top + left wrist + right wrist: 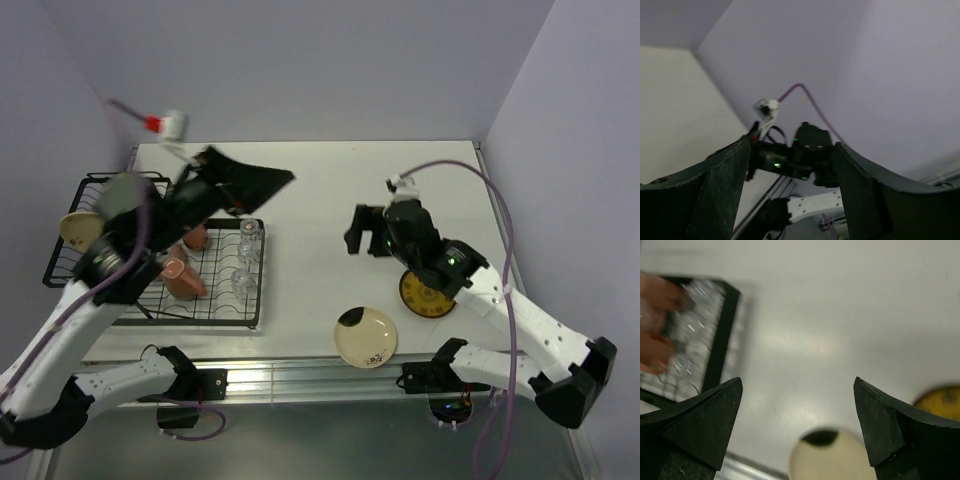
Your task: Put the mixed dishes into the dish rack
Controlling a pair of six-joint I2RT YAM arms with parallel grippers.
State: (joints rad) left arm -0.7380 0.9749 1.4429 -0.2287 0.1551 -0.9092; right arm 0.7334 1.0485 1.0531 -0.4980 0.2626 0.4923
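The black wire dish rack (215, 310) stands at the left. On its grid lie two pink mugs (183, 277) and three clear glasses (247, 248). A cream plate (80, 228) stands in its raised basket end. A second cream floral plate (366, 337) lies on the table near the front edge, and it also shows in the right wrist view (830, 460). The yellow ornate plate (428, 293) lies partly under my right arm. The dark bowl does not show. My left gripper (265, 190) is open and empty, raised high over the rack's far right corner. My right gripper (368, 232) is open and empty above mid-table.
The left wrist view looks across at my right arm (805, 150) and the wall. The right wrist view shows the rack's corner (720, 335) at the left and the yellow plate (940, 402) at the right. A metal rail (300, 375) runs along the table's front edge.
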